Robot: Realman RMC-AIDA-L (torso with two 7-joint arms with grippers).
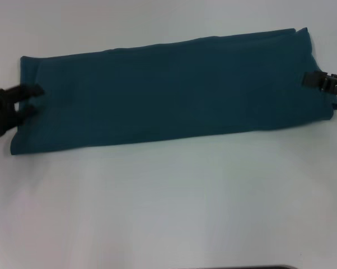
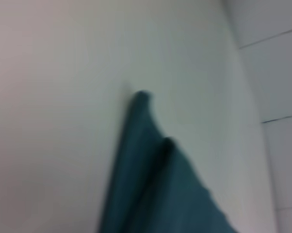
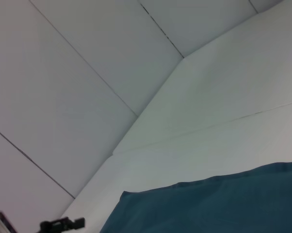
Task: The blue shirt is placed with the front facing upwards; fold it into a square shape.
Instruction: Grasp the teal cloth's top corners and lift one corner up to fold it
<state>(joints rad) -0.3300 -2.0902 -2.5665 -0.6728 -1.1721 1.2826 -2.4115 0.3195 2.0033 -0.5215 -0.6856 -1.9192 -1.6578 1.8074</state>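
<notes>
Blue shirt lies across the white table as one long band, already folded lengthwise, no lettering showing.

Left gripper sits at the shirt's left end, fingers apart w/ the cloth edge at their tips; not clamped as far as I can tell. Right gripper is at the right end over the cloth; can't tell if it's apart or closed.

Risks: if one side grabs only the top layer, the band probably peels open when lifted. Uneven lift btwn arms likely skews the next fold, so no square. Slack grip could drop an end.

Count: 1 shirt, 2 grippers, 1 table.
</notes>
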